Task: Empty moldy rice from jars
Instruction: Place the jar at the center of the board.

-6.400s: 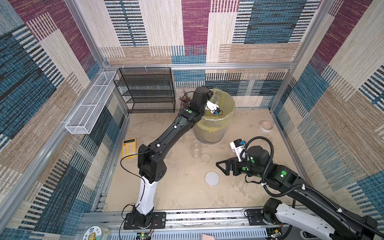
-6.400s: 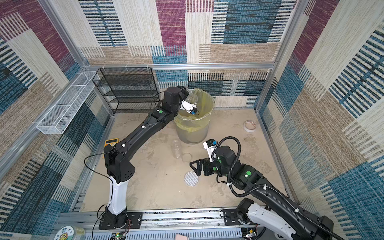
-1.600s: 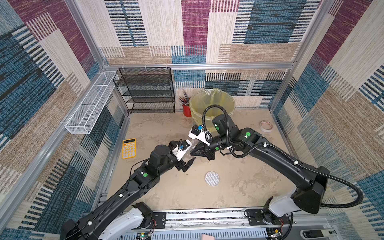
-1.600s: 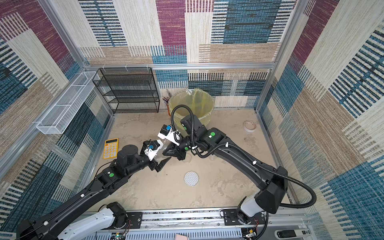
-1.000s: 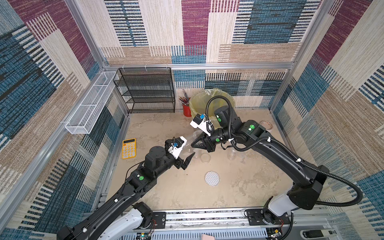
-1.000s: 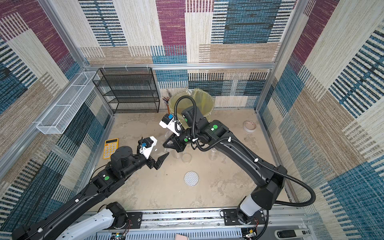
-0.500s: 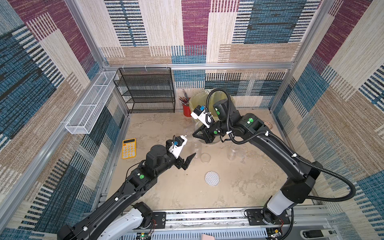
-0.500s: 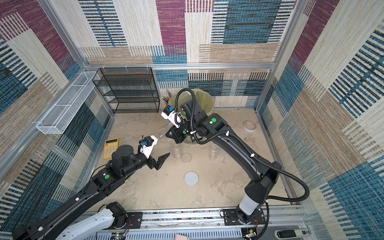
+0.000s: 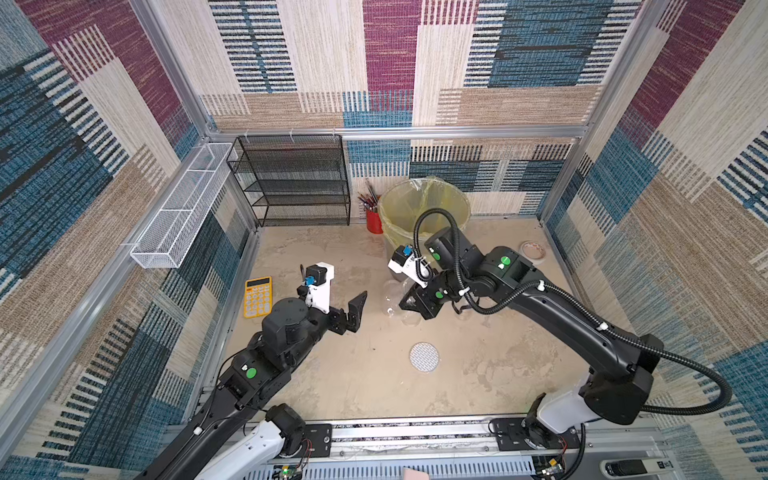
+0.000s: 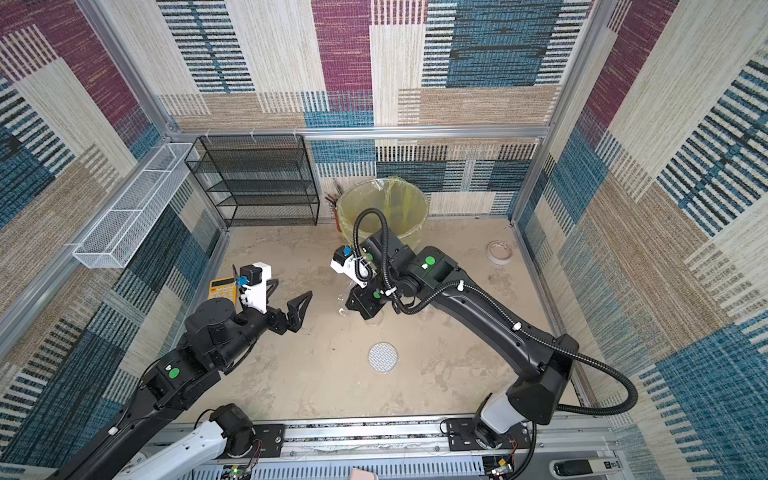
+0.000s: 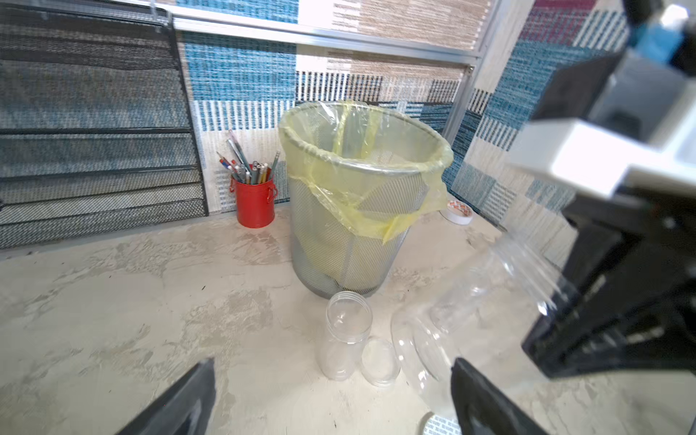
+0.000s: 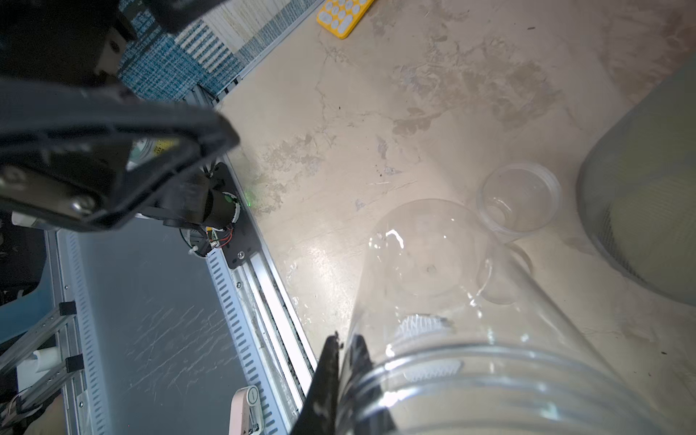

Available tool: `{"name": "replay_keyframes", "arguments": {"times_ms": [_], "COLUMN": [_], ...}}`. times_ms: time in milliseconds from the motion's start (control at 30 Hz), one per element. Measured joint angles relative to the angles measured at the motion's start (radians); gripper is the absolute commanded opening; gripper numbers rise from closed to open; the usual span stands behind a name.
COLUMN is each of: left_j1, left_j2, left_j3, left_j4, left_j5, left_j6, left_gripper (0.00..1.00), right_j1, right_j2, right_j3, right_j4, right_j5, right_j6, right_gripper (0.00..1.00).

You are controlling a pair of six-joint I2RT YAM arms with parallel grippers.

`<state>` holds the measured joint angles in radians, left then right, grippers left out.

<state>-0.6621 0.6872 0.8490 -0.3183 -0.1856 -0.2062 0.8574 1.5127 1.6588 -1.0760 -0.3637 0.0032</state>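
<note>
My right gripper [image 12: 342, 357] is shut on the rim wall of a big clear jar [image 12: 433, 286], which hangs tilted above the floor and looks empty. In both top views the right gripper [image 9: 409, 305] [image 10: 353, 305] is in front of the bin. A small clear jar [image 11: 348, 331] stands open and upright beside its clear lid [image 11: 380, 361]. A white grid-patterned lid [image 9: 424, 356] lies flat on the floor nearer the front. My left gripper [image 9: 357, 307] [image 11: 331, 373] is open and holds nothing, left of the jars. The moldy rice is out of view.
A mesh bin with a yellow bag [image 9: 424, 208] stands at the back, a red pencil cup [image 9: 374, 220] on its left. A black wire rack [image 9: 295, 183] fills the back left corner. A yellow calculator [image 9: 257, 296] lies by the left wall and a tape roll [image 9: 532, 251] by the right wall.
In the last half second my right gripper has carried the big jar away from the bin, toward the front. The left gripper has stayed open and moved to the left.
</note>
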Motion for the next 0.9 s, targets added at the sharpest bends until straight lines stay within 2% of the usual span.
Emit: {"name": "replay_keyframes", "arguments": {"times_ms": [233, 467, 700, 900], "left_j1": [0.001, 0.001, 0.001, 0.001], "left_j2": [0.046, -0.037, -0.096, -0.101], "left_j3": [0.094, 0.022, -0.042, -0.069], "left_j4": [-0.189, -0.297, -0.328, -0.326], "left_j5": [-0.114, -0.187, -0.226, -0.226], "left_j6": [-0.166, -0.293, -0.357, -0.367], "left_gripper": [0.99, 0.99, 0.99, 0.99], "right_j1": [0.108, 0.188, 0.219, 0.236], "right_j2": [0.029, 0.145, 0.272, 0.316], "right_j3": [-0.132, -0.122, -0.097, -0.097], "right_j4": [0.011, 0.061, 0.092, 0.095], "right_j5": [0.041, 0.089, 0.180, 0.217], "right_j6": [0.067, 0.135, 0.205, 0.243], "right_gripper": [0.00, 0.00, 0.01, 0.02]}}
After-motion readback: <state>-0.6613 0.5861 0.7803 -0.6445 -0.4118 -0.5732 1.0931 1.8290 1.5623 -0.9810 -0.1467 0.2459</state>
